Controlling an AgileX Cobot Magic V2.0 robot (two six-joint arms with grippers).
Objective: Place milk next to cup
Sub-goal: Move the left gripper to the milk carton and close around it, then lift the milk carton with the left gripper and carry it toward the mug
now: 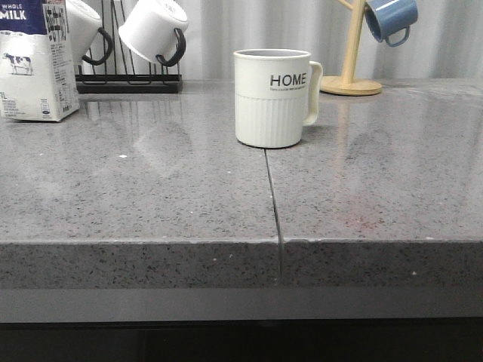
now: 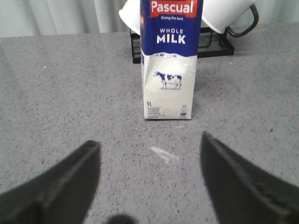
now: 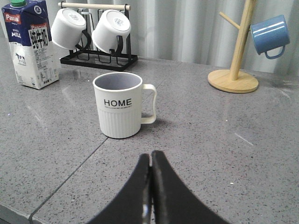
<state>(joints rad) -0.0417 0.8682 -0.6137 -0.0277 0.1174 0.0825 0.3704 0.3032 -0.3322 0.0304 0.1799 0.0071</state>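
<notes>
Two dark fingers of the left gripper sit well above the grey counter, spread wide apart with nothing between them. Straight ahead of that gap stands the milk, upright, out past the fingertips and not touching them. Its blue front with the cow faces the gripper. The right gripper also hangs well above the counter, and its two fingers are pressed flat together, holding nothing. Just ahead of its tips stands the cup, upright, with the word HOME facing the gripper and its handle on the side away from the milk. The cup is near the tips but not touching them. Count the things: one milk carton, one HOME cup, two white mugs with black handles hanging on a black rack, and one blue mug hanging on a wooden mug tree. From the front, the milk stands far off to one side of the cup, well apart from it, beside the black rack. Neither arm shows in the front view.
</notes>
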